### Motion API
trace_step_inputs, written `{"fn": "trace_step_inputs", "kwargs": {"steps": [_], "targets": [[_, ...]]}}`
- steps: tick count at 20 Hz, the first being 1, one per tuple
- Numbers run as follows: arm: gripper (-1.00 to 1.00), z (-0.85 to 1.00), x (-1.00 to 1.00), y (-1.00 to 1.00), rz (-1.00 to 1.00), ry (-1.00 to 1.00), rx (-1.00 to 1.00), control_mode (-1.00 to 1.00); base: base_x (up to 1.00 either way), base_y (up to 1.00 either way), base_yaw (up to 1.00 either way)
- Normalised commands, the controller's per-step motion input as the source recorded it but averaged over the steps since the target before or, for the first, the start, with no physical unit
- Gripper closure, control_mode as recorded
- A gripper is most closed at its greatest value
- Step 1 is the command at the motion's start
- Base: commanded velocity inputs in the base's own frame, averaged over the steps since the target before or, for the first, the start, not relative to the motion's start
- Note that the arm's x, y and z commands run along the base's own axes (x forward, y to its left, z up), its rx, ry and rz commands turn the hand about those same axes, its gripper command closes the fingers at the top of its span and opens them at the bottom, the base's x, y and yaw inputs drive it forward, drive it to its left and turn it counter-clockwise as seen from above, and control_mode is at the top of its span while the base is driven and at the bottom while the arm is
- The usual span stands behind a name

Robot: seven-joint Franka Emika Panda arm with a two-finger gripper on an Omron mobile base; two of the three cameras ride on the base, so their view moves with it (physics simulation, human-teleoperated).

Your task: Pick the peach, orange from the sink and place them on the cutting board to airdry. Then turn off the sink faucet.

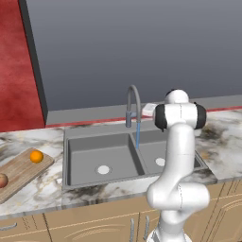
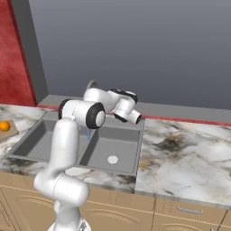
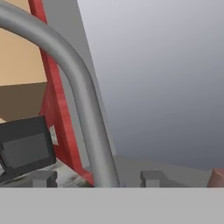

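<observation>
The big grey metal sink with two bowls [image 1: 101,158] sits in the marble counter [image 2: 185,158], with a grey wall close behind and wide bare counter to its right. The flat brown wooden cutting board [image 1: 21,170] lies left of the sink — the small bright orange ball [image 1: 36,156] and the dull pink peach [image 1: 2,180] rest on it. The thin grey curved faucet [image 3: 83,92] stands between the gripper's [image 3: 98,178] two dark tips. Water runs down. I cannot tell if the tips squeeze it.

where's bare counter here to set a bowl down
Widest bare patch: marble counter right of the sink. The front strip is narrow. Left side is crowded: cutting board with orange and peach. The faucet has the hand at it.
</observation>
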Motion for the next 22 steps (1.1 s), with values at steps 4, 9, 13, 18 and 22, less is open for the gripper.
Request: {"fn": "trace_step_inputs", "kwargs": {"steps": [4, 9, 13, 18, 22], "targets": [[-1.0, -0.09, 0.14, 1.0, 0.03, 0.0, -0.01, -1.0, 0.0, 0.0, 0.0], [-1.0, -0.02, 0.09, 1.0, 0.04, 0.0, -0.05, -1.0, 0.0, 0.0, 0.0], [-1.0, 0.0, 0.01, 1.0, 0.04, 0.0, -0.07, -1.0, 0.0, 0.0, 0.0], [-1.0, -0.06, 0.0, 1.0, 0.04, 0.0, -0.1, -1.0, 0.0, 0.0, 0.0], [-1.0, -0.05, 0.0, 0.7, 0.03, 0.0, -0.03, -1.0, 0.0, 0.0, 0.0]]}}
